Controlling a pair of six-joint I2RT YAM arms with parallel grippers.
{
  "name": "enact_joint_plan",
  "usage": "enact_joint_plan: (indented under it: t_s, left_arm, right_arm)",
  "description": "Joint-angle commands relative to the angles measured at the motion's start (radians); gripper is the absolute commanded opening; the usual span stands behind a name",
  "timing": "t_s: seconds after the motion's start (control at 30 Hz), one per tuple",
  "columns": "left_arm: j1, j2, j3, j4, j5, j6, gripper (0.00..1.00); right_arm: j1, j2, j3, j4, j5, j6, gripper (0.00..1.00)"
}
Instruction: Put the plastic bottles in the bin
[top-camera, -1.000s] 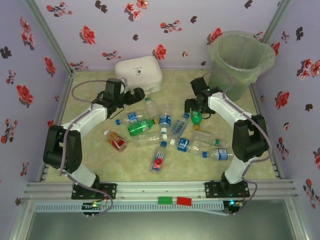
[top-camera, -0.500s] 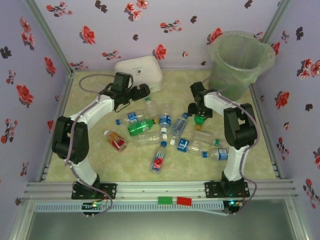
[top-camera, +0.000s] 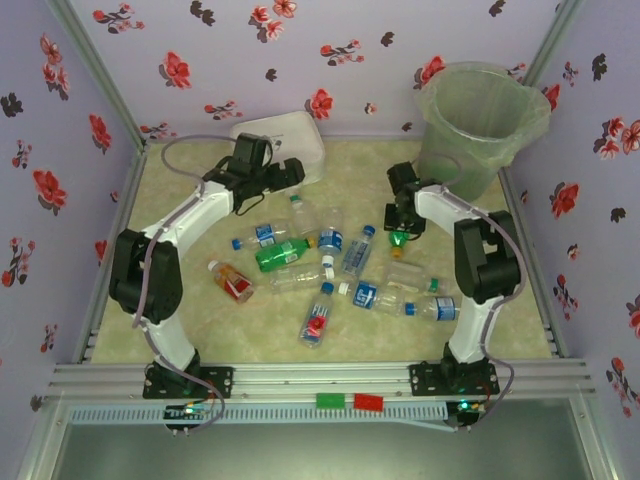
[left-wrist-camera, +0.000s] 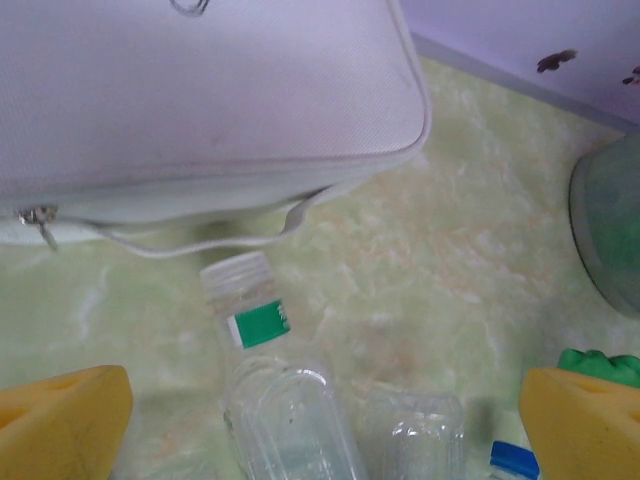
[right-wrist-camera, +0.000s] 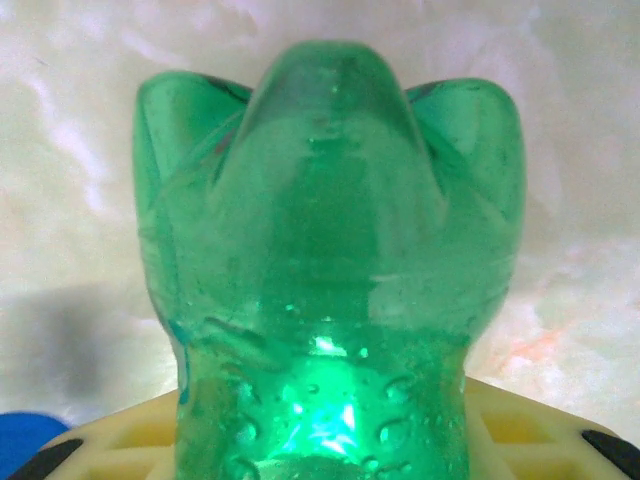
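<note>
**Right arm closes on a green bottle**

Since half a second ago the right gripper (top-camera: 402, 226) has come down and closed on the green bottle (top-camera: 399, 238). The left gripper (top-camera: 288, 173) has crept toward 12 o'clock, hovering near the front of the white box (top-camera: 285, 135). The heap of bottles (top-camera: 330, 270) has not stirred.

The right gripper is clamped on the green bottle. Its wrist view shows the lobed base (right-wrist-camera: 325, 240) pointing away and the body pinched between cream pads at the bottom edge. From here I cannot tell whether the bottle is clear of the table (top-camera: 190, 320). The bin stands at 1 o'clock from it, near but apart.

The left gripper is spread wide and grips nothing. Its yellow pads (left-wrist-camera: 65, 425) sit in the two bottom corners of the wrist view. A clear bottle (left-wrist-camera: 262, 370) with a green band lies between them, its neck pointing to 12 o'clock at the box just beyond.

The other bottles lie scattered on the table between the arms. A second green one (top-camera: 280, 256) is in the middle and a red-labelled one (top-camera: 232, 282) lies at 8 o'clock from it. Blue-capped ones spread out toward 4 o'clock.
</note>
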Motion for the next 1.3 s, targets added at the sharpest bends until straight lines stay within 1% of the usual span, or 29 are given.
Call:
enact_joint_plan:
  t_s: [0.0, 0.17, 0.27, 0.33, 0.43, 0.53, 0.63, 0.77, 0.9, 1.07, 1.17, 1.27]
  left_arm:
    - [-0.006, 0.013, 0.048, -0.024, -0.043, 0.043, 1.00]
    - [-0.005, -0.013, 0.043, -0.021, -0.051, 0.055, 1.00]
    - [-0.004, -0.039, 0.025, -0.013, -0.023, 0.061, 1.00]
    - [-0.003, -0.060, 0.019, -0.031, -0.034, 0.059, 1.00]
    - [0.000, -0.086, 0.017, -0.082, -0.081, 0.063, 1.00]
    - [0.008, -0.105, -0.002, -0.111, -0.086, 0.079, 1.00]
    - [0.017, -0.130, -0.054, -0.106, -0.079, 0.073, 1.00]
    - [0.037, -0.182, -0.156, -0.059, -0.078, 0.049, 1.00]
    - [0.053, -0.213, -0.211, -0.067, -0.077, 0.007, 1.00]
    - [0.046, -0.262, -0.293, -0.070, -0.074, 0.012, 1.00]
    - [0.047, -0.292, -0.336, -0.086, -0.075, 0.020, 1.00]
    - [0.047, -0.334, -0.375, -0.092, -0.084, 0.022, 1.00]
  right_arm:
    - [-0.015, -0.113, 0.023, -0.012, -0.044, -0.025, 0.37]
    - [-0.042, -0.196, 0.128, -0.075, -0.071, -0.065, 0.36]
    - [-0.065, -0.229, 0.201, -0.074, -0.099, -0.074, 0.36]
    - [-0.084, -0.238, 0.249, -0.060, -0.145, -0.079, 0.36]
    - [-0.104, -0.228, 0.347, -0.030, -0.191, -0.078, 0.36]
    - [-0.115, -0.194, 0.458, -0.007, -0.205, -0.078, 0.36]
    - [-0.132, -0.131, 0.602, -0.014, -0.202, -0.077, 0.36]
    - [-0.180, -0.049, 0.759, 0.010, -0.155, -0.043, 0.36]
    - [-0.246, 0.024, 0.873, 0.071, -0.101, 0.025, 0.36]
    - [-0.289, 0.092, 0.916, 0.162, 0.028, 0.105, 0.37]
    - [-0.303, 0.140, 0.945, 0.191, 0.078, 0.139, 0.36]
    - [-0.332, 0.179, 0.971, 0.193, 0.103, 0.177, 0.36]
